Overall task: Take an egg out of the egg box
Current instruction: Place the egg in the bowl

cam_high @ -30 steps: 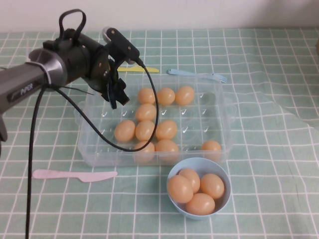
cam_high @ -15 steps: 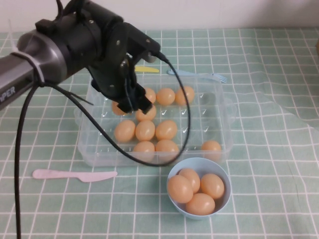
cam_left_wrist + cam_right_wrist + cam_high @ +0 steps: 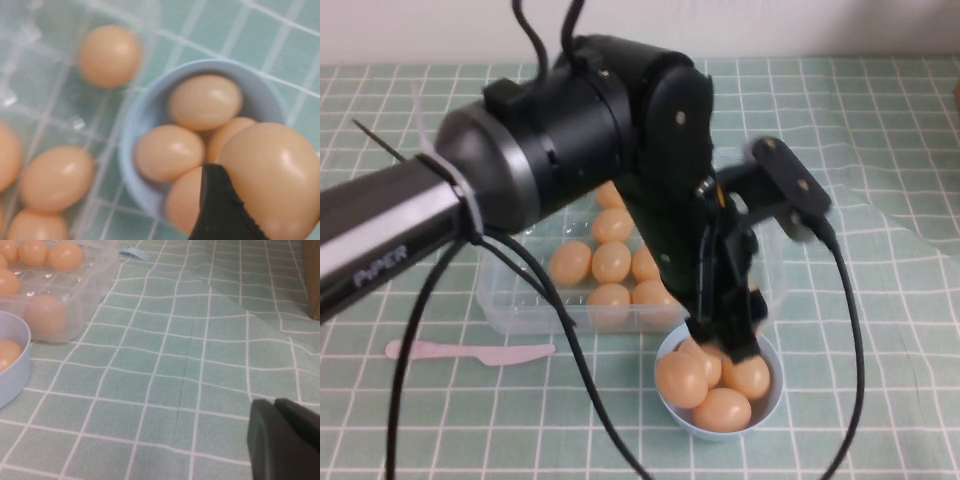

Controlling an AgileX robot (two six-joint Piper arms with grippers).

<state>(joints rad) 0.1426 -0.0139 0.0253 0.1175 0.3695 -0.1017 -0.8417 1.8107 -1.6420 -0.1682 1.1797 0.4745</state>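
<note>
My left gripper (image 3: 732,338) hangs just above the light-blue bowl (image 3: 772,404), at the clear egg box's (image 3: 520,312) front right corner. It is shut on an orange-tan egg (image 3: 274,172); one black finger (image 3: 218,210) presses against the egg's side in the left wrist view. Several eggs (image 3: 610,262) sit in the box's cups, partly hidden by the arm. The bowl (image 3: 131,150) holds several eggs (image 3: 205,101) directly under the held one. My right gripper (image 3: 285,442) is shut and empty, low over bare cloth to the right of the box (image 3: 80,305) and out of the high view.
A pink plastic knife (image 3: 470,352) lies in front of the box on the left. A blue fork (image 3: 134,252) lies behind the box. The arm's black cable (image 3: 850,330) loops down past the bowl. A brown object (image 3: 312,280) stands at the far right.
My left arm has swung from the box's back left, where it took hold of an egg, across the box to above the blue bowl at the front right.
</note>
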